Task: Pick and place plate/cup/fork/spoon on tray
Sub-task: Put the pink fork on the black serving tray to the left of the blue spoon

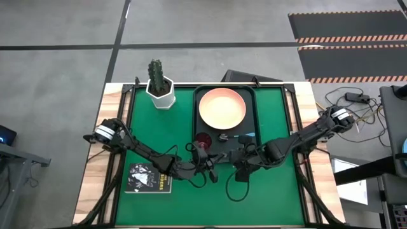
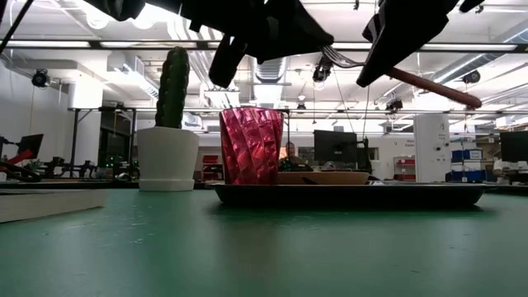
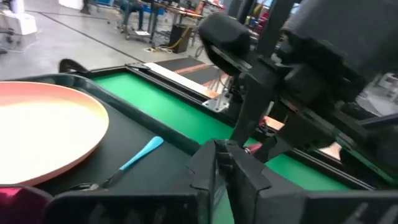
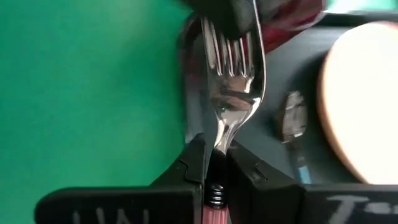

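Observation:
The dark tray (image 1: 250,95) lies at the table's middle, toward the far edge. On it rest the peach plate (image 1: 222,107), the dark red cup (image 1: 203,139), upright at its near left corner, and the blue-handled spoon (image 1: 240,136). My right gripper (image 4: 216,163) is shut on the fork (image 4: 230,81) above the tray's near edge. The tines point at my left gripper (image 1: 212,161), which meets it from the left. The pink-red handle (image 2: 433,87) sticks out behind the right fingers. My right gripper pinches the fork's metal neck (image 4: 219,142) between its two fingers, just ahead of the pink handle. The fingers slant steeply down across the fork, coming from the table's right. The fork is lifted clear, about level. My left gripper's dark fingers (image 4: 225,14) cover the tips of the tines (image 4: 231,45) from the opposite side. The fingers themselves hide the place of contact. They look shut in the left wrist view (image 3: 224,165).
A white pot with a cactus (image 1: 159,89) stands at the far left of the green mat. A small black book (image 1: 149,178) lies near the left front. The mat's right side and near side are bare.

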{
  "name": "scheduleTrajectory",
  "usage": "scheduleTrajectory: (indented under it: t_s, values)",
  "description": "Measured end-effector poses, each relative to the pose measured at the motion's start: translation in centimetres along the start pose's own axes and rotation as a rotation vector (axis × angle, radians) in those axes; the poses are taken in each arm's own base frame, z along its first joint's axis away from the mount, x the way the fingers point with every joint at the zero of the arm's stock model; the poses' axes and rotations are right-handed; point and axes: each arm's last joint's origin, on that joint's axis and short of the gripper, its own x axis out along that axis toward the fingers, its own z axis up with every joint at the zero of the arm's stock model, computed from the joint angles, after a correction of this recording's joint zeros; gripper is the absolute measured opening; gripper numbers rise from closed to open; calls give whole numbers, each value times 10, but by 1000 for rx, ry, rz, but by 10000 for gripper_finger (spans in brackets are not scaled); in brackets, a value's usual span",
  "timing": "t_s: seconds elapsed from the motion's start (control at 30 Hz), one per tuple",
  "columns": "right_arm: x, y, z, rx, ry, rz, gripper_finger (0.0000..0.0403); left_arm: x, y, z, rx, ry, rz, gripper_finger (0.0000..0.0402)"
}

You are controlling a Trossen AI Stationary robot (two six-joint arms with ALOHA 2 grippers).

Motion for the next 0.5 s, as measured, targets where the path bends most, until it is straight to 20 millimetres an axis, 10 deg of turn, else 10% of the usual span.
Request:
scheduleTrajectory:
  t_s: [0.5]
  values:
    - [9, -39, 2, -1, 229, 377, 18, -12, -4, 26, 148, -5, -29, 155]
